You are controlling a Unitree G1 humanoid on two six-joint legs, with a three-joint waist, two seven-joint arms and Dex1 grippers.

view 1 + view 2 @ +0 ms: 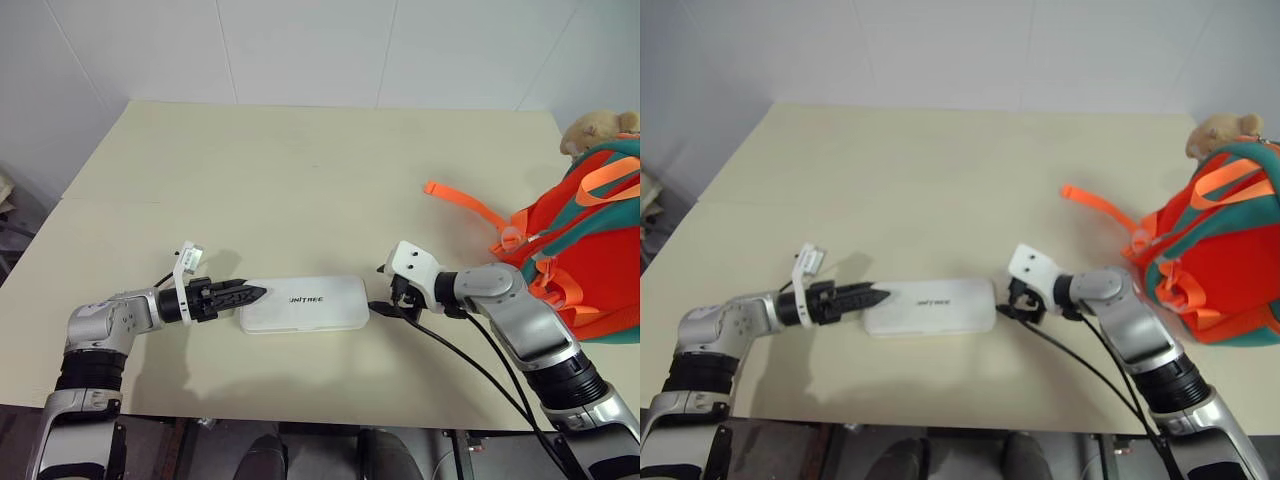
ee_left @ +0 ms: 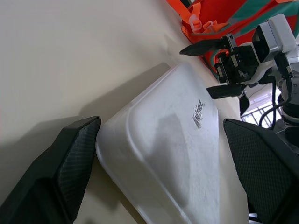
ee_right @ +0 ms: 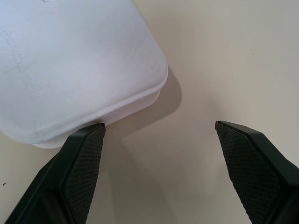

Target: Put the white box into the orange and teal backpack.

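The white box (image 1: pixel 303 304) lies flat on the table's near middle, its dark lettering facing up. My left gripper (image 1: pixel 257 293) is at the box's left end; in the left wrist view its open fingers (image 2: pixel 74 154) stand on either side of that end of the box (image 2: pixel 163 154). My right gripper (image 1: pixel 384 291) is at the box's right end, open. In the right wrist view one finger (image 3: pixel 86 149) sits by a corner of the box (image 3: pixel 70 60), with bare table in the gap. The orange and teal backpack (image 1: pixel 585 250) stands at the right edge.
The table (image 1: pixel 300 170) is pale beige, against a white wall. A tan plush toy (image 1: pixel 592 130) sits on top of the backpack. A loose orange strap (image 1: pixel 465 205) trails from the backpack toward the table's middle. Black cables hang below my right arm.
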